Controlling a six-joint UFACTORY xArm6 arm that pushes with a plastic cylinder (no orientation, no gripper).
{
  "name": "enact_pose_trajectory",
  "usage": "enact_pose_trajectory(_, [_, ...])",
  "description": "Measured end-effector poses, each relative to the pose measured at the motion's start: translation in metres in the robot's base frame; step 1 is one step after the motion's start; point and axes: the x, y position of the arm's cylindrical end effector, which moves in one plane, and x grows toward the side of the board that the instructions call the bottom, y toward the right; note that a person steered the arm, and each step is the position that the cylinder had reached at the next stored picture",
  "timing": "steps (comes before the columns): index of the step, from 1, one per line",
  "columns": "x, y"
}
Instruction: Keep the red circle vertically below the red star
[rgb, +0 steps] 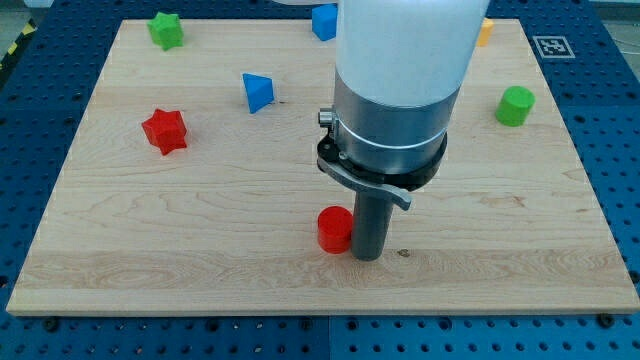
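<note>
While my tip (368, 257) touches its right side, the smooth red circle (335, 229), an upright cylinder, stands lower centre on pale grained wooden board (120, 260); faceted red star (165, 131) left of centre. No pincer fitted.

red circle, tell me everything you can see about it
The red circle is a short, glossy red cylinder standing upright on its flat end on the wooden board, near the view's bottom centre. My tip sits right against its right side, apparently touching. The red star lies well up and to the view's left, so the circle isn't below it yet.
</note>
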Motion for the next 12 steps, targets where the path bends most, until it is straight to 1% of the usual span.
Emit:
enact_pose_trajectory(3, [-0.001, -0.009])
enact_pose_trajectory(4, [-0.002, 0.005])
enact_pose_trajectory(5, [-0.032, -0.009])
enact_pose_trajectory(6, [-0.035, -0.018])
enact_pose_trajectory(7, [-0.035, -0.055])
enact_pose_trajectory(9, [-0.034, -0.055])
enact_pose_trajectory(12, [-0.018, -0.065])
